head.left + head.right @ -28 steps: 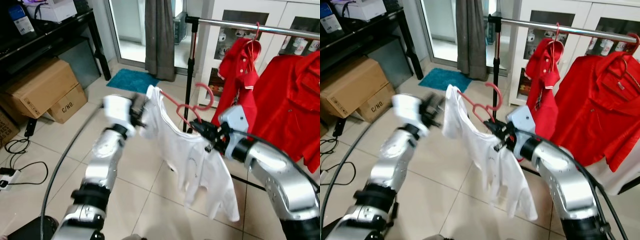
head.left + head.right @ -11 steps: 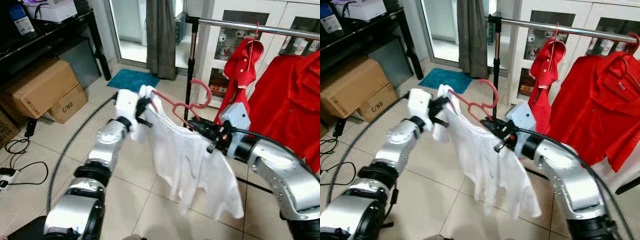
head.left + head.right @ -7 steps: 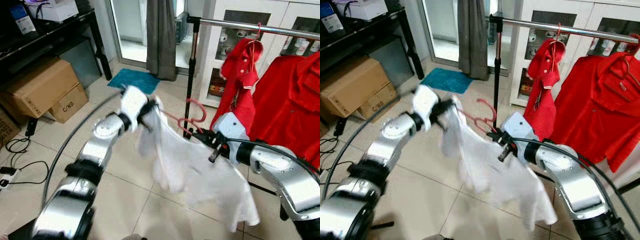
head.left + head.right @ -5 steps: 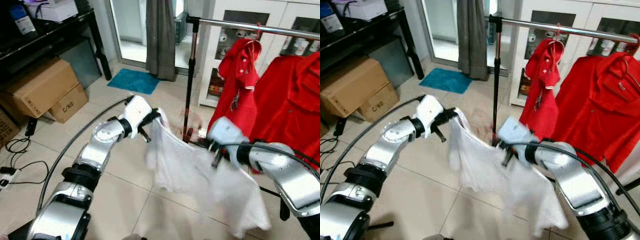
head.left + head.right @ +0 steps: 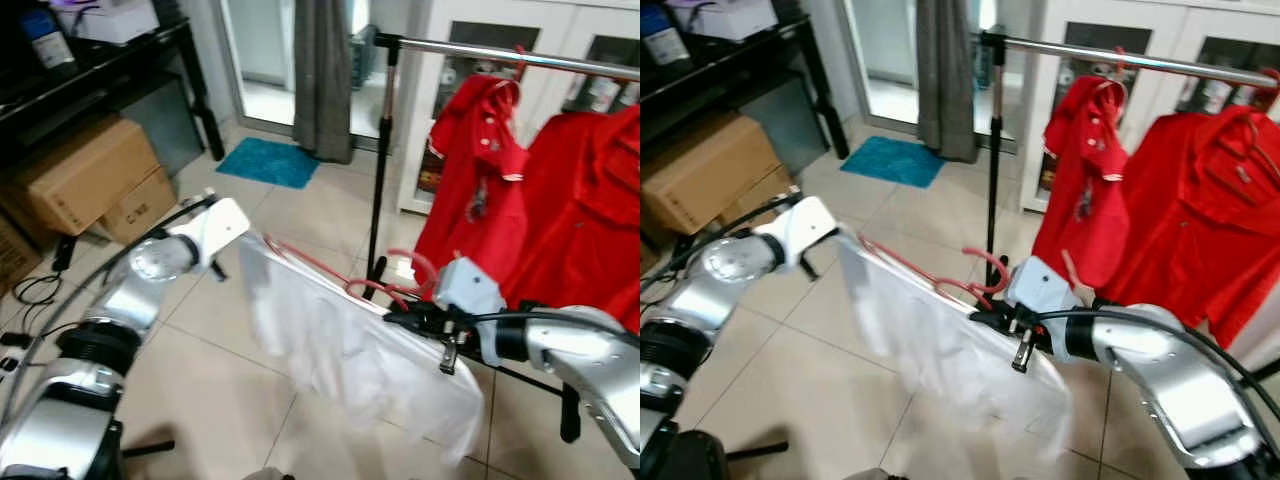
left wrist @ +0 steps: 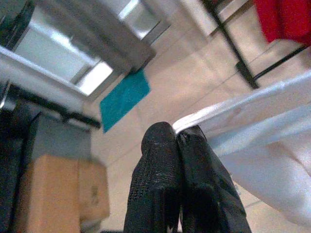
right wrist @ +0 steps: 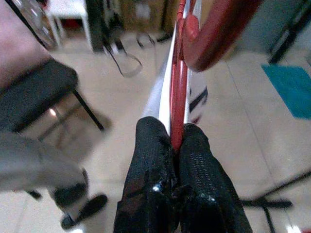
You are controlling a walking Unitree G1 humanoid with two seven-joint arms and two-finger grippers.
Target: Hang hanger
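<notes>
Hanger: the red hanger (image 5: 940,275) carries a white shirt (image 5: 940,350) and lies nearly flat between the two arms, low over the tiled floor (image 5: 300,210) and in front of the rail's upright – its hook (image 5: 425,275) curls up just beside the right gripper.
Right gripper: the right gripper (image 7: 176,145) has its jaws pinched shut on the hanger's red wire near the hook, likely so the hook end can be steered.
Left gripper: the left gripper (image 6: 177,145) has its jaws closed on the shirt's white edge at the far shoulder end, pulling the cloth out taut – seemingly to keep it spread on the hanger and off the floor.
Rail: the clothes rail (image 5: 1120,60) runs well above the hanger, with two red shirts (image 5: 1160,190) already hanging on it.
Stage: my reading is that the hanger is not yet hung; the hook must be lifted to a free stretch of rail.
Risk: the shirt is blurred and stretched, so it could slip off.
</notes>
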